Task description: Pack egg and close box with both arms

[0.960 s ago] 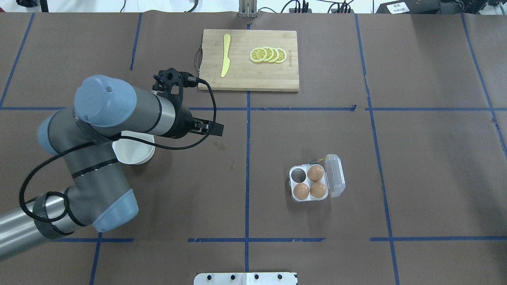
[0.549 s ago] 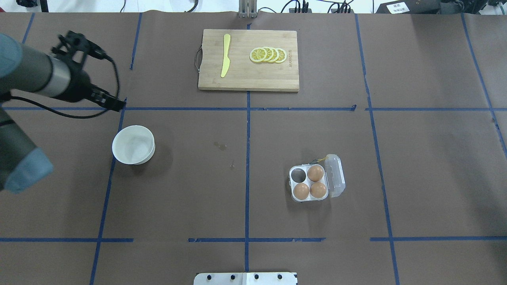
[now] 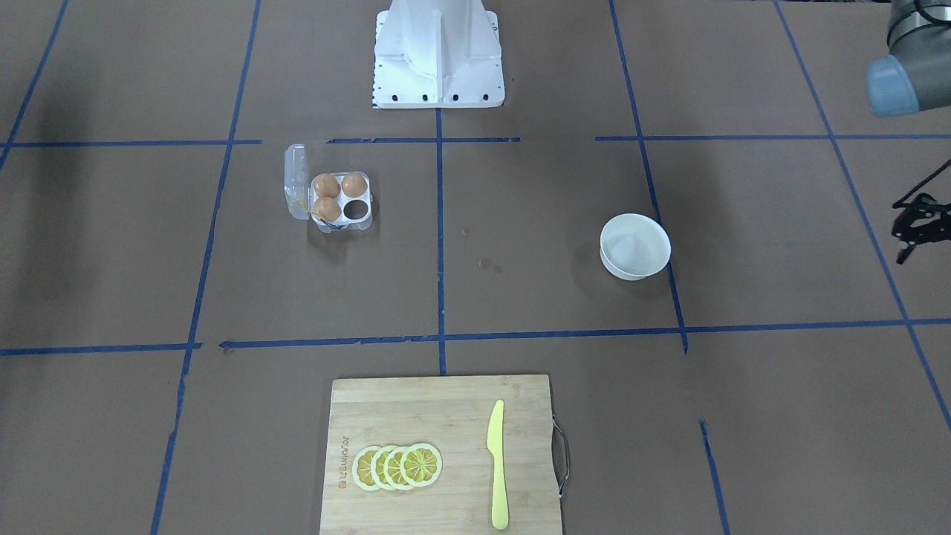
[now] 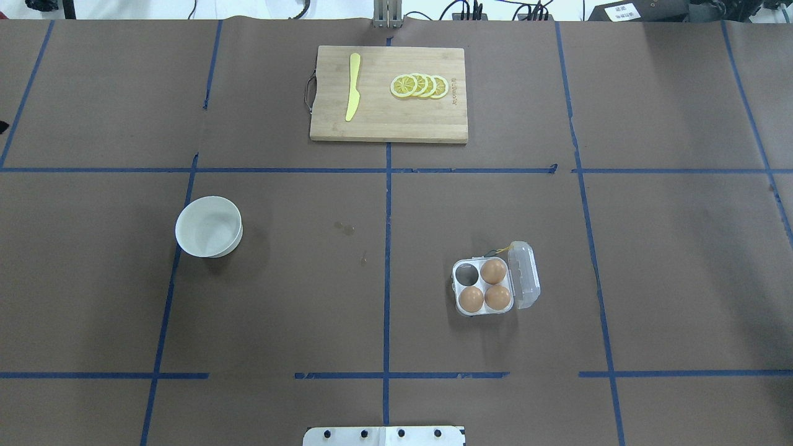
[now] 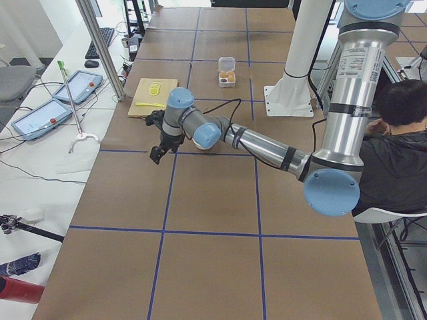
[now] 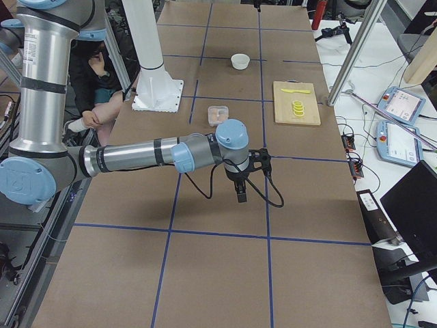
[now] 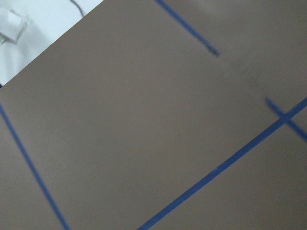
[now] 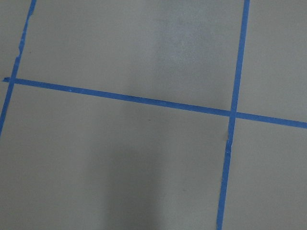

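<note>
The clear box (image 4: 484, 287) stands open right of the table's middle, its lid (image 4: 526, 274) folded out to the right. Three brown eggs (image 4: 494, 271) fill three cells; the far-left cell (image 4: 466, 273) is empty. The box also shows in the front view (image 3: 336, 198). No loose egg shows. My left gripper (image 3: 908, 241) hangs at the front view's right edge, far from the box; I cannot tell if it is open or shut. It also shows in the left side view (image 5: 156, 155). My right gripper (image 6: 241, 197) shows only in the right side view, over bare table; its state I cannot tell.
A white bowl (image 4: 209, 226) stands on the left half and looks empty. A wooden cutting board (image 4: 389, 94) at the far edge holds lemon slices (image 4: 419, 86) and a yellow knife (image 4: 353, 87). Both wrist views show brown paper with blue tape lines; the left one also shows a white surface past the table's edge.
My left arm swung from above the bowl out to the left and has left the overhead view. The box, eggs and bowl have not moved.
</note>
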